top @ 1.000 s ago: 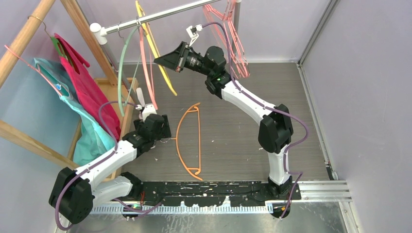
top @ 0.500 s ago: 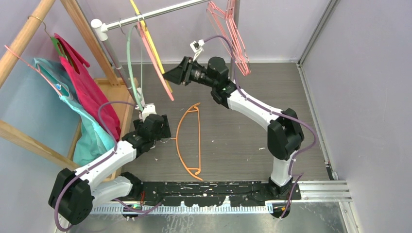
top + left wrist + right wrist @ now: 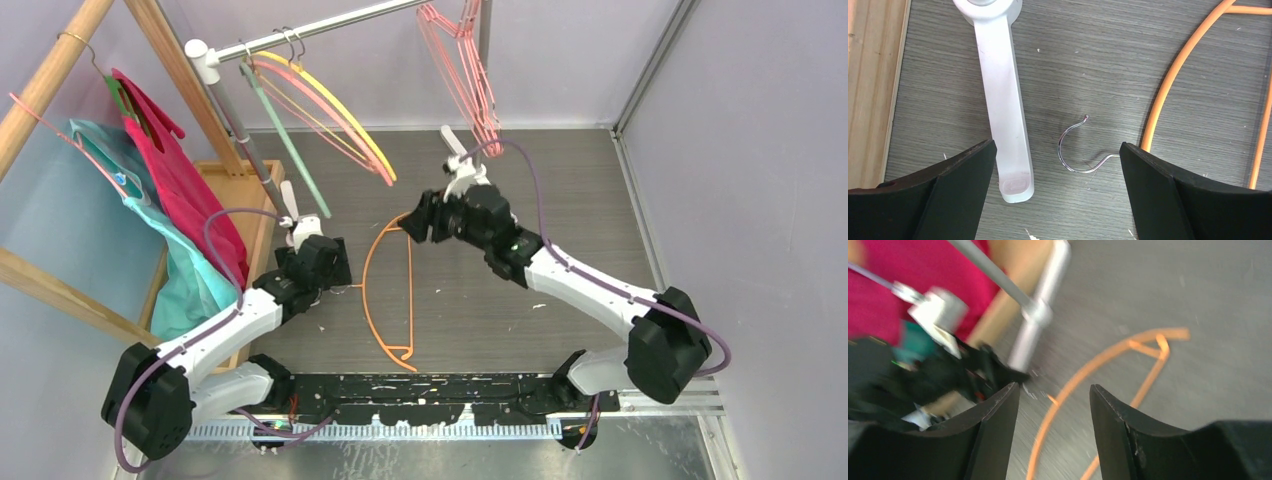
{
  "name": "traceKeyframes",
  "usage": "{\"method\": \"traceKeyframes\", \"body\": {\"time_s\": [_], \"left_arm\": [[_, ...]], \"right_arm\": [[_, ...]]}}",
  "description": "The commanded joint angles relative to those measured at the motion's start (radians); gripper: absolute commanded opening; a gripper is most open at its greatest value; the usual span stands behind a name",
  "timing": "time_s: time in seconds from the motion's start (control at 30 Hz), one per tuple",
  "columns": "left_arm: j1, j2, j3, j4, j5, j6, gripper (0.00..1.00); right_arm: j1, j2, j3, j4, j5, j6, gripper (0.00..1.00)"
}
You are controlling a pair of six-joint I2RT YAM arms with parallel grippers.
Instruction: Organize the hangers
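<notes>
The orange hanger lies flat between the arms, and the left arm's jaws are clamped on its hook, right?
Not clamped: the left wrist view shows those jaws open, the hook lying free between them. The orange hanger does lie flat between the arms.

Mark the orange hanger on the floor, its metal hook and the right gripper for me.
orange hanger [image 3: 364, 272], top external view, on its curved outer arm.
metal hook [image 3: 1059, 147], left wrist view, on the bend of the wire.
right gripper [image 3: 1054, 388], right wrist view, midway between its fingertips.
</notes>
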Motion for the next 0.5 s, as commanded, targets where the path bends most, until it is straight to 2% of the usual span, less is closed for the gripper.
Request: {"method": "traceKeyframes", "body": {"time_s": [0.0, 0.17, 0.47], "left_arm": [[0.003, 0.023, 0.040, 0.016, -0.027, -0.004, 0.98], [0.003, 0.045, 0.057, 0.011, -0.028, -0.013, 0.98], [0.015, 0.049, 0.058, -0.004, -0.027, -0.029, 0.98]], "right_arm": [[0.098, -0.009, -0.152, -0.110, 0.167, -0.089, 0.60], [0.326, 0.069, -0.187, -0.138, 0.321, -0.134, 0.59], [0.482, 0.243, -0.103, -0.119, 0.386, -0.147, 0.58]]}}
